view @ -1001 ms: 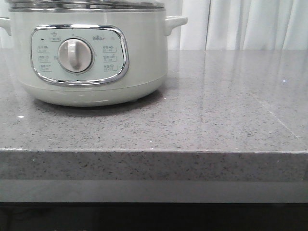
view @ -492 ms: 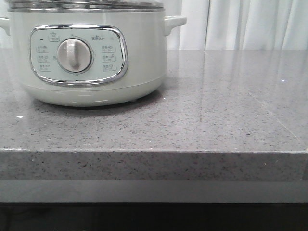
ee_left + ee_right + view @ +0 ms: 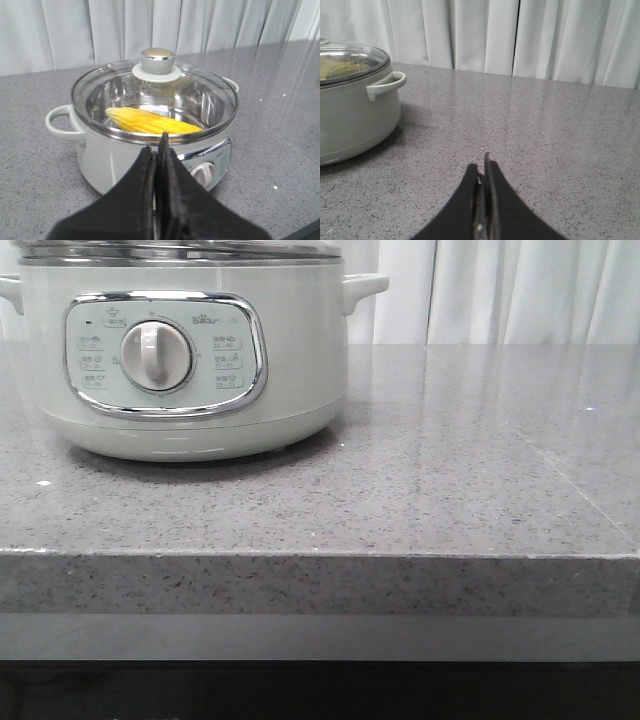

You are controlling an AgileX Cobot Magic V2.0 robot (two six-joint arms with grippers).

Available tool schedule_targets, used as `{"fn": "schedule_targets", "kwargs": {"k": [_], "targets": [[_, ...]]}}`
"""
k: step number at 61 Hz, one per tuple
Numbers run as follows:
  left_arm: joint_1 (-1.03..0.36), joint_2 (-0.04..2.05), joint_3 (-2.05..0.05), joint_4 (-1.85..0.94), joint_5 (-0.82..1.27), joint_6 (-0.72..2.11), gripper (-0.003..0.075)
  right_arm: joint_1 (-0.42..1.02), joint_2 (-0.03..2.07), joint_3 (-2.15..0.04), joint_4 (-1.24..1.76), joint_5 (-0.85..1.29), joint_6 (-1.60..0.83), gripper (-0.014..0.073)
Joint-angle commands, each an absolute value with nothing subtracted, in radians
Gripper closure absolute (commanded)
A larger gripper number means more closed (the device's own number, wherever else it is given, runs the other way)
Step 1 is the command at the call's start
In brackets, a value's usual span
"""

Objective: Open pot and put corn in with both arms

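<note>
- Mint-green pot point(image 3: 190, 360) stands on the grey speckled table point(image 3: 450, 490), at the left of the front view, its top edge cut off by the frame
- Control panel point(image 3: 165, 353) with chrome frame faces the front camera; round dial point(image 3: 156, 355) sits at its centre
- Side handle point(image 3: 362, 287) projects from the pot's right side in the front view; a second handle point(image 3: 60, 124) shows in the left wrist view
- Glass lid point(image 3: 155, 97) with steel rim is seated on the pot, closed; its knob point(image 3: 157, 60) is upright at the centre
- Corn point(image 3: 150, 121) lies inside the pot, seen through the glass lid, on its side with the tapered tip toward the handle side
- Left pincer point(image 3: 159, 155): black fingers pressed together with no visible gap, nothing held; it hangs just in front of the pot, level with the lid rim, apart from the lid knob
- Right pincer point(image 3: 484, 172): fingers closed together, nothing held; it hangs over bare table, well apart from the pot point(image 3: 355, 100), which sits at the edge of that view
- White curtain point(image 3: 520, 35) hangs behind the table
- Neither arm appears in the front view
</note>
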State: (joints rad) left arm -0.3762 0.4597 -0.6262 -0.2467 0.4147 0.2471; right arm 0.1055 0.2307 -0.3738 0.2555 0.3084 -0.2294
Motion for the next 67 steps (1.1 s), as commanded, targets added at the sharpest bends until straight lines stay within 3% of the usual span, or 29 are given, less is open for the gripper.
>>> {"fn": "schedule_targets", "kwargs": {"k": [1, 17, 54, 67], "targets": [[-0.378, 0.353, -0.555, -0.268, 0.261, 0.244, 0.0738, 0.101, 0.239, -0.399, 0.257, 0.229, -0.234, 0.0661], [-0.378, 0.125, -0.39, -0.268, 0.225, 0.244, 0.0738, 0.101, 0.239, -0.399, 0.257, 0.229, -0.234, 0.0661], [-0.374, 0.104, -0.307, -0.163, 0.201, 0.184, 0.0738, 0.101, 0.239, -0.399, 0.257, 0.23, -0.234, 0.0661], [-0.276, 0.023, -0.272, -0.024, 0.199, 0.024, 0.0738, 0.101, 0.239, -0.399, 0.257, 0.23, -0.234, 0.0661]]}}
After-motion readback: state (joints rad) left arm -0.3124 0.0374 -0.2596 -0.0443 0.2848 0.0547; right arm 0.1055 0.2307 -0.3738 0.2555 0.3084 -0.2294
